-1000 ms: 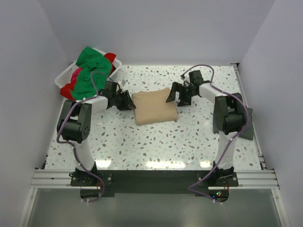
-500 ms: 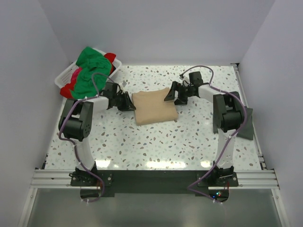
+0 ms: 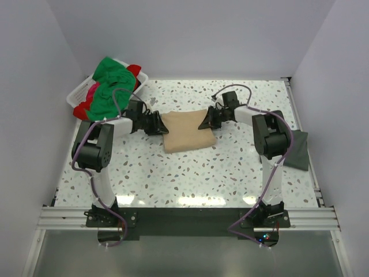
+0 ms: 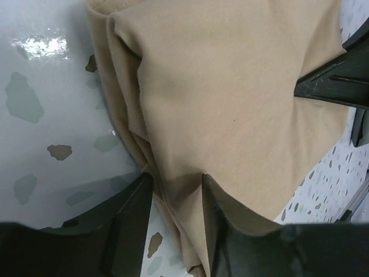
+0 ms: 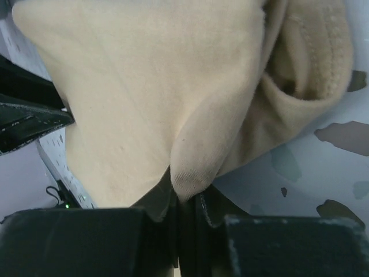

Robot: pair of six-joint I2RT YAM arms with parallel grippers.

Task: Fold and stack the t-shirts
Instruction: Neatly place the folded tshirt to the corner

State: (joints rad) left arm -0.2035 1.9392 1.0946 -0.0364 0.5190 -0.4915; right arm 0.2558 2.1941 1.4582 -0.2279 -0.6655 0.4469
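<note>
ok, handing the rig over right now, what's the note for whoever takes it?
Left claw: astride the left edge of the tan shirt, cloth between its fingers; cannot tell if it is clamped.
Right claw: shut on a fold at the tan shirt's right edge.
Tan shirt lies folded mid-table. Dark grey shirt lies at the table's right edge. Green, red and pink shirts are heaped in the white basket.
Done: tan shirt folded, or nearly.
Left: fold the others; nothing stacked yet.

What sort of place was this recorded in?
Probably a lab robot cell: plain white walls box in a speckled tabletop, with an aluminium rail at its near edge.
</note>
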